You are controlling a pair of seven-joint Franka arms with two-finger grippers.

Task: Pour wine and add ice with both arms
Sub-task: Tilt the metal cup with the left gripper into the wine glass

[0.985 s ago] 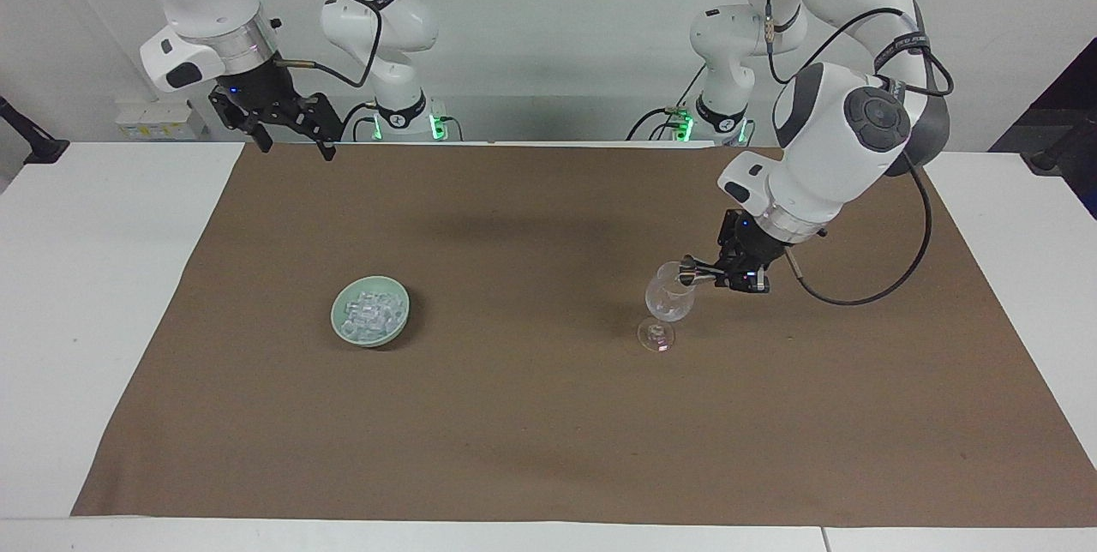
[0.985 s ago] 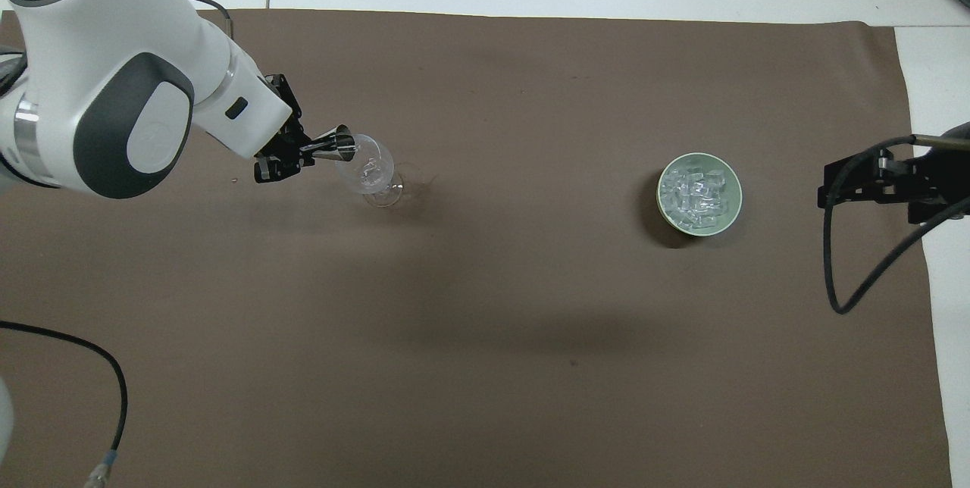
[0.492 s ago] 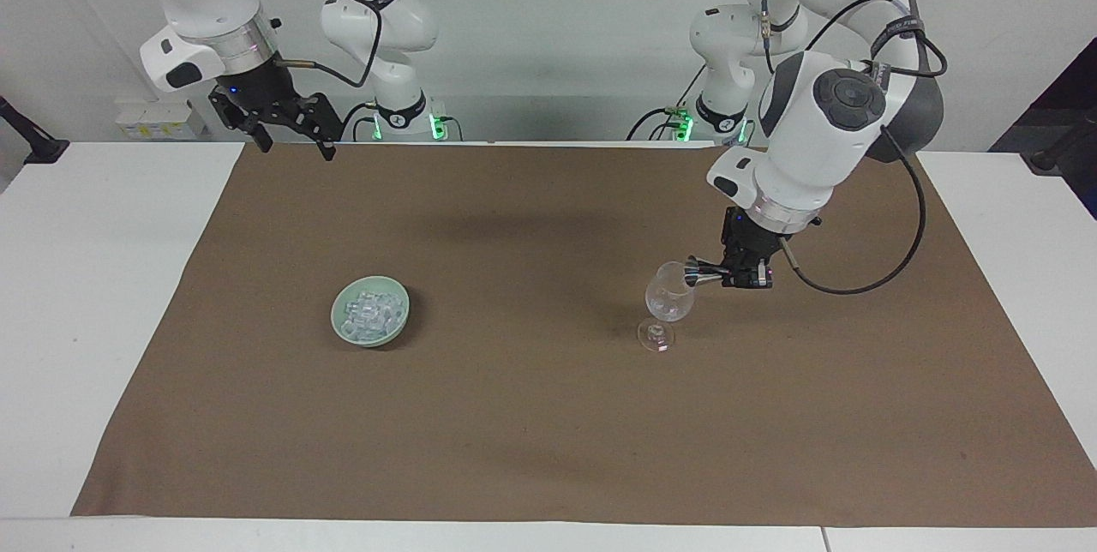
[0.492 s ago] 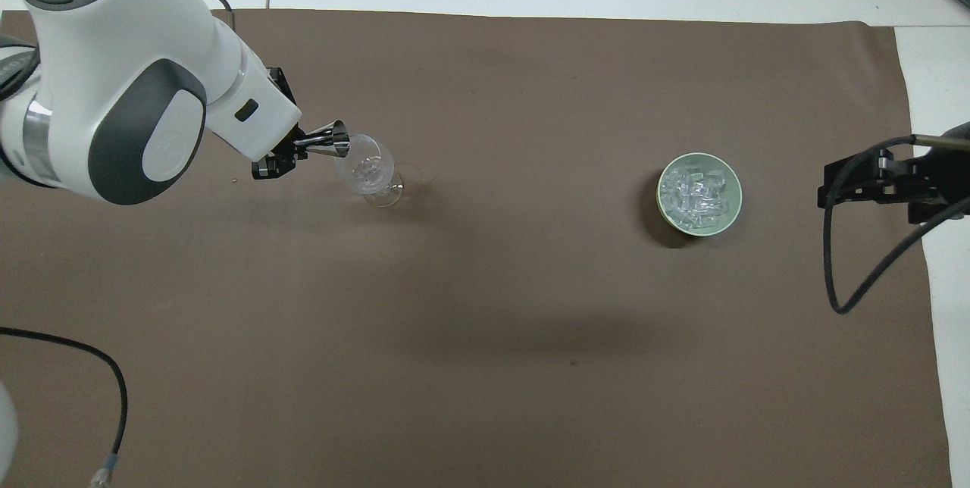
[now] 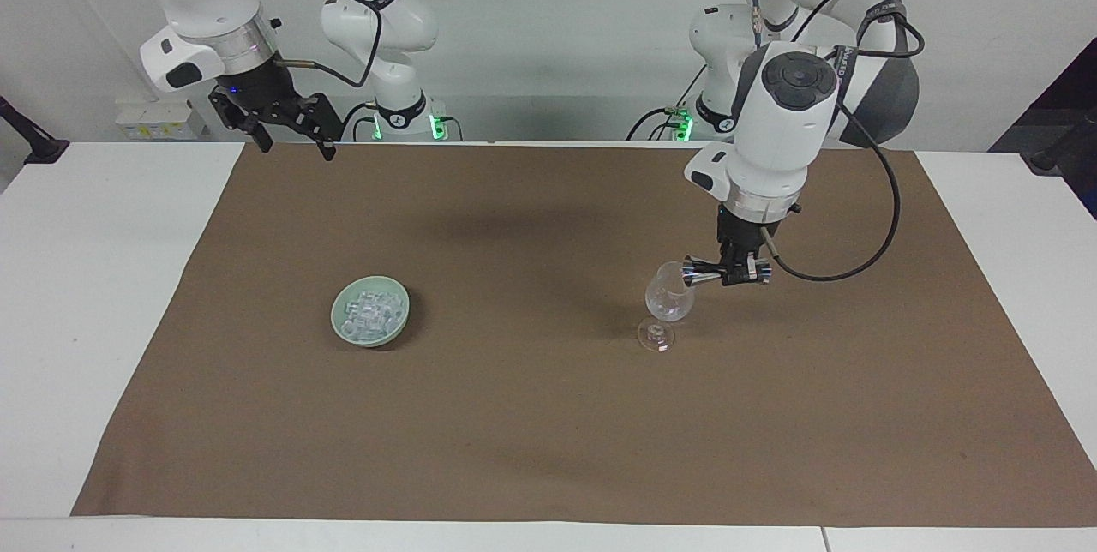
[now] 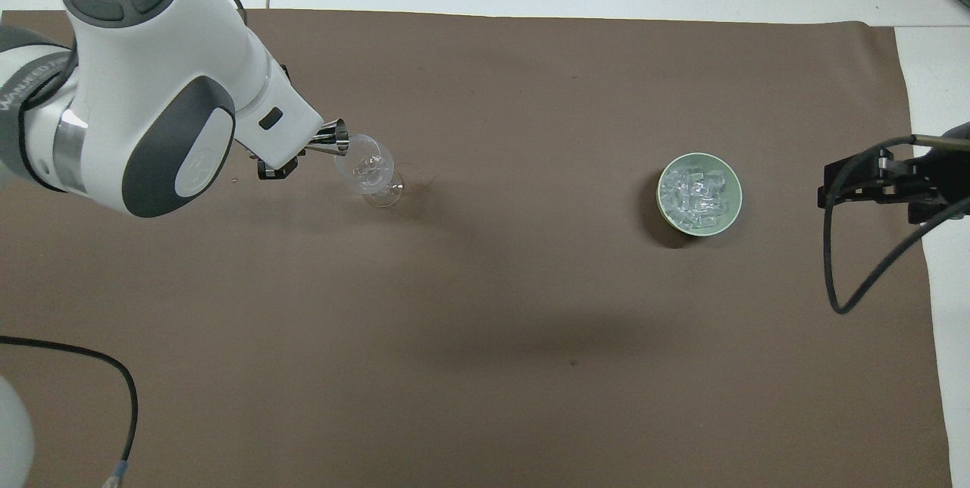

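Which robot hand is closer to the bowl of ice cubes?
Right. The right hand hangs open near its base, toward the bowl's end. The left hand is at the glass.

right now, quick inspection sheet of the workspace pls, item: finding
surface: white table under a brown mat.
job's things: ice heaped in a pale green bowl toward the right arm's end; clear stemmed glass upright toward the left arm's end.
clutter: nothing seen.
grippers: left gripper shut on a metal jigger tipped sideways, its mouth at the glass rim; right gripper open, raised over the mat's edge near its base, waiting.
cables: black cables loop from both wrists, none on the mat's middle.
surroundings: white wall, green lights at the arm bases.
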